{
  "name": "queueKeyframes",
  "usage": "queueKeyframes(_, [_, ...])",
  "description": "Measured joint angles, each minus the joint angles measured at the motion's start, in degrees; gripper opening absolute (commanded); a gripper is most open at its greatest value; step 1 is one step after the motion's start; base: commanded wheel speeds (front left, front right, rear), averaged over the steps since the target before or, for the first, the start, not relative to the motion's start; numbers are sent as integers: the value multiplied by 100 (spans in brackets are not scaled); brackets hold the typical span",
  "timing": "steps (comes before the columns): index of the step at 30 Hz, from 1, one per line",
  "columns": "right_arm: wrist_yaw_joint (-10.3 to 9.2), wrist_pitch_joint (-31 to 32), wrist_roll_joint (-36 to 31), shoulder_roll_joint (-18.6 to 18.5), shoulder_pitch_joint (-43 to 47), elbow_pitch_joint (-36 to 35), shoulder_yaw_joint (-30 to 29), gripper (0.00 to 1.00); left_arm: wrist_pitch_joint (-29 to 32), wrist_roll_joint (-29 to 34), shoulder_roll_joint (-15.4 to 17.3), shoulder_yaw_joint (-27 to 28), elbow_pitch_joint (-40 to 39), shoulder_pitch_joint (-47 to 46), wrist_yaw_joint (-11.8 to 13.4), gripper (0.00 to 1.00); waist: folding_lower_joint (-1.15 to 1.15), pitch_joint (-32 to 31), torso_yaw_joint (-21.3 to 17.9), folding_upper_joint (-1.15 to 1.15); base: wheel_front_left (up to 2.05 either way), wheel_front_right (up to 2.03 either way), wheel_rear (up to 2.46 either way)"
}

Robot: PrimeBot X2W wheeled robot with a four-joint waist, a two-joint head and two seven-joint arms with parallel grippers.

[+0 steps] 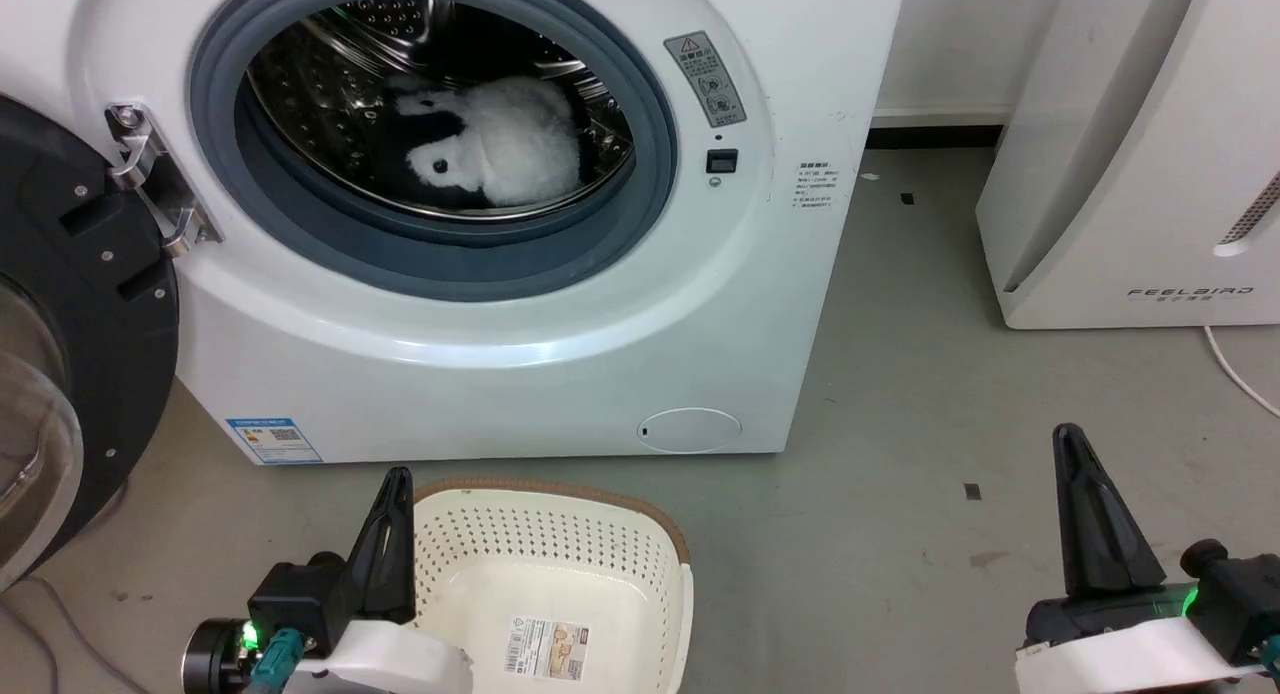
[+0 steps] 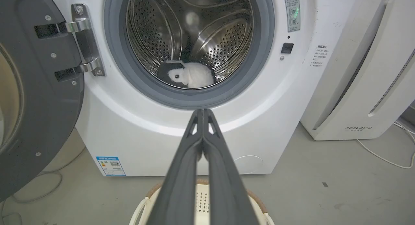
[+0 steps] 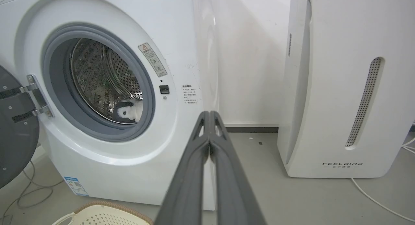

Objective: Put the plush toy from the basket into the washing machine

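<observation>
- Inside the shiny perforated steel drum (image 1: 330, 84) of the large white front-loading washing machine (image 1: 480, 374), the fluffy black-and-white panda plush toy (image 1: 510, 144) lies on the drum's bottom, well apart from both grippers.
- The left gripper (image 2: 202, 112) points at the washer's front just below the grey gasket (image 2: 191, 100). Its two long dark fingers are pressed together with nothing between them.
- The right gripper (image 3: 209, 114) aims towards the washer's right front corner, its fingers also pressed together and empty.
- In the head view both arms sit low with fingers pointing up. The left is beside the left rim of the oval cream perforated plastic basket (image 1: 540, 549); whether they touch is unclear. The right is over grey floor (image 1: 900, 424), well to the right.
- The basket's near end is cut off by the picture's bottom edge. A label sticker (image 1: 548, 649) shows on its bottom.
- The dark round glass door (image 1: 60, 374) stands open at the left, partly cut off.
- In the wrist views the gasket hides the toy's lower part.
</observation>
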Motion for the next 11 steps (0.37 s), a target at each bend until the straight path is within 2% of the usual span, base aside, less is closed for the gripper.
queueKeyframes(11, [0, 104, -58, 0, -1, 32, 25, 0, 103, 60, -23, 37, -63, 0, -16, 0, 1, -39, 7, 0, 0, 0, 0])
